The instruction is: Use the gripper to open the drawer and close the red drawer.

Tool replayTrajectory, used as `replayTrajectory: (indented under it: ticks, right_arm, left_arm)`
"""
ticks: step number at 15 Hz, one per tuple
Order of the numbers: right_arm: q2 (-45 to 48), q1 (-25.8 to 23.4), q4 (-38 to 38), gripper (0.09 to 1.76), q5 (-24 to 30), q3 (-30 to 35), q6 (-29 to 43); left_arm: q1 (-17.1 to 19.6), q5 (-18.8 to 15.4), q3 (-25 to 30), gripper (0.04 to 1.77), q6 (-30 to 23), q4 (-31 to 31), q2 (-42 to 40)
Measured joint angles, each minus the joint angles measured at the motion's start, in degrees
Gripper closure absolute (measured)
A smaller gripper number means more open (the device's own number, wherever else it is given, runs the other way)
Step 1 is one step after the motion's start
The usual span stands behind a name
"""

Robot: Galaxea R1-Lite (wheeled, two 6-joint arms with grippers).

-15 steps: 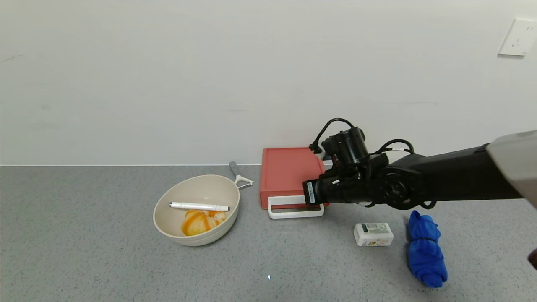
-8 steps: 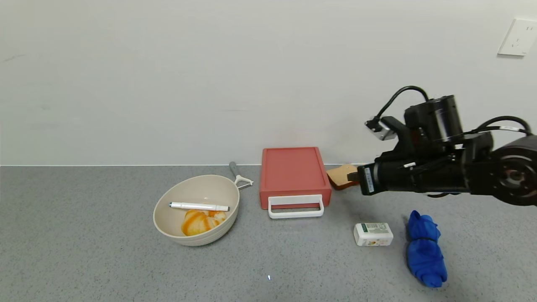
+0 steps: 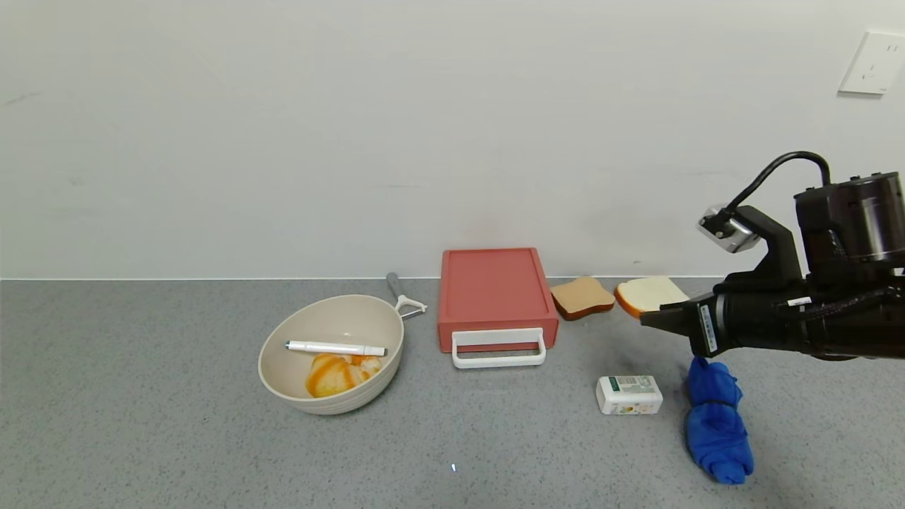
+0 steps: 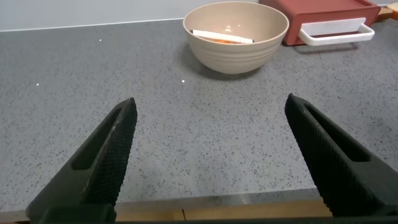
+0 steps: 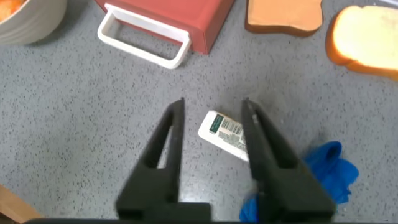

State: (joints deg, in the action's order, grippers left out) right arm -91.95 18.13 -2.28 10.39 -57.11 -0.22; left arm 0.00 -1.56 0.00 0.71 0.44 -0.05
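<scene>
While the flat salmon-red plastic drawer [image 3: 497,300] sits shut on the grey desk [image 3: 177,438], the right gripper [image 5: 211,134] hovers well apart, released and empty.

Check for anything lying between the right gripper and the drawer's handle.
Nothing visible blocks it. The right gripper hangs off to the drawer's right; bare counter lies between it and the handle. The bread slices sit farther back, the white packet nearer the robot.
</scene>
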Motion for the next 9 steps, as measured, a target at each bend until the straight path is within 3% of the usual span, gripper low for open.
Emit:
replayTrajectory:
  ticks: [4, 9]
  right_arm:
    - [1.0, -0.7, -4.4, 0.73, 0.1, 2.8, 0.2]
    - [3.0, -1.2, -5.5, 0.45, 0.2, 5.0, 0.4]
  left_arm:
    - [0.0, 0.0, 0.0, 0.09, 0.0, 0.0, 0.0]
    - [0.0, 0.0, 0.0, 0.09, 0.0, 0.0, 0.0]
